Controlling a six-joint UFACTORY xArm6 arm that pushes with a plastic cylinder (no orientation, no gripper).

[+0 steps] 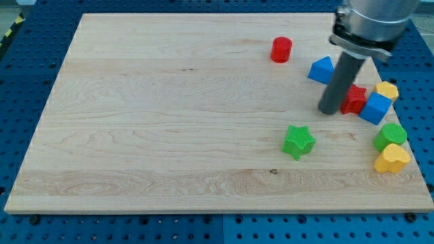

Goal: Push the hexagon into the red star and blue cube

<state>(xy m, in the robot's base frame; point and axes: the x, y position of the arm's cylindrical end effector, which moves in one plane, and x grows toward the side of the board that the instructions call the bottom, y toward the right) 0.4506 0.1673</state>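
Observation:
My tip (329,112) rests on the board, touching the left side of the red star (355,99), which the rod partly hides. The blue cube (375,108) sits against the star's right side. The yellow hexagon (387,90) lies just above the cube, near the board's right edge, touching or almost touching it. The tip is left of all three, with the star and cube between it and the hexagon.
A blue triangular block (321,70) lies just above-left of the rod, and a red cylinder (281,49) farther up-left. A green star (298,141) is below-left of the tip. A green rounded block (390,135) and a yellow heart (392,159) sit by the right edge.

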